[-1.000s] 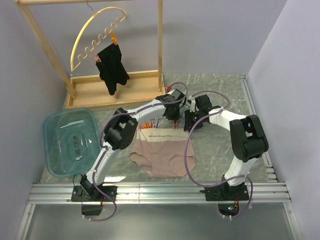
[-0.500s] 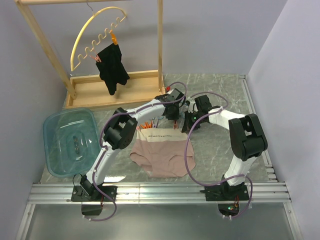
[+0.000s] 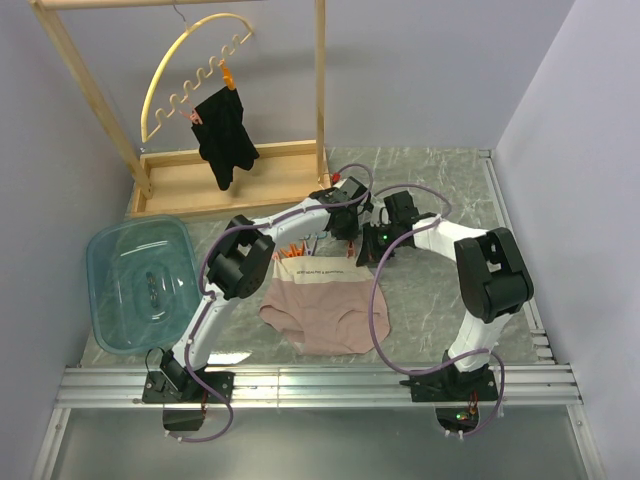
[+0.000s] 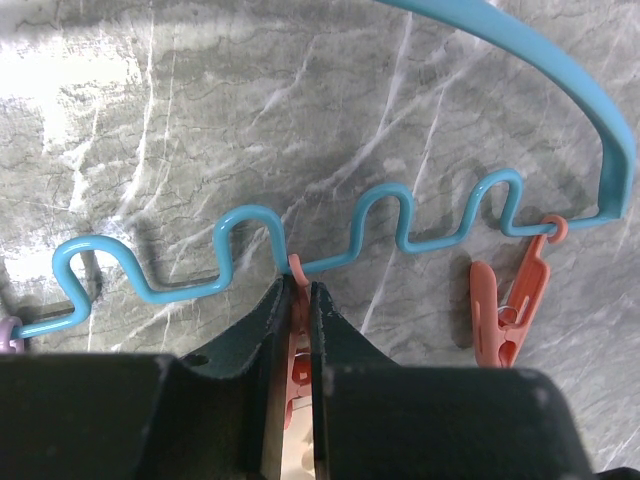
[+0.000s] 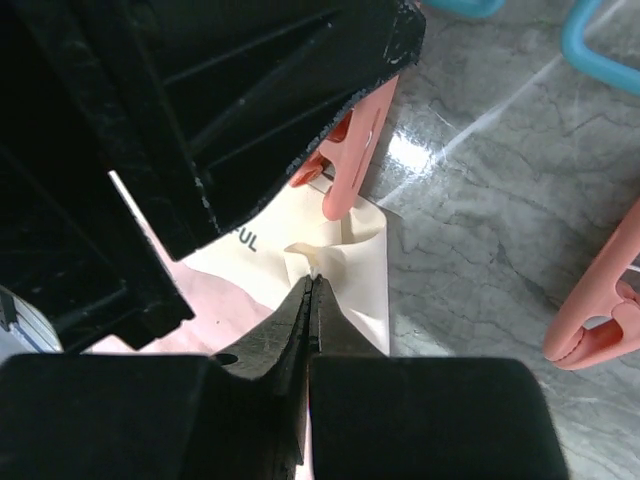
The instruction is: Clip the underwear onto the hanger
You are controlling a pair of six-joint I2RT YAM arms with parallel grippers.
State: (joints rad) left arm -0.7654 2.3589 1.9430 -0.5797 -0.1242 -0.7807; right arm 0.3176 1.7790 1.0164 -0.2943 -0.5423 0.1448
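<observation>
Closing in over the last second, your right gripper (image 5: 311, 292) has slid toward the hanger (image 4: 617, 175), its jaws pinching a fold of the underwear (image 3: 325, 305) at the cream waistband (image 5: 350, 275). Your left gripper (image 4: 297, 300) squeezes a hanger clip (image 4: 297, 345) just beside that fold. The underwear lies flat against the hanger's near side, and its corner looks ready to feed in.

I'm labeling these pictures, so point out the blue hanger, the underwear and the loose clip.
blue hanger (image 4: 248, 211), left wrist view, wavy lower edge.
underwear (image 3: 325, 305), top view, pink body.
loose clip (image 4: 500, 320), left wrist view, its middle.
</observation>
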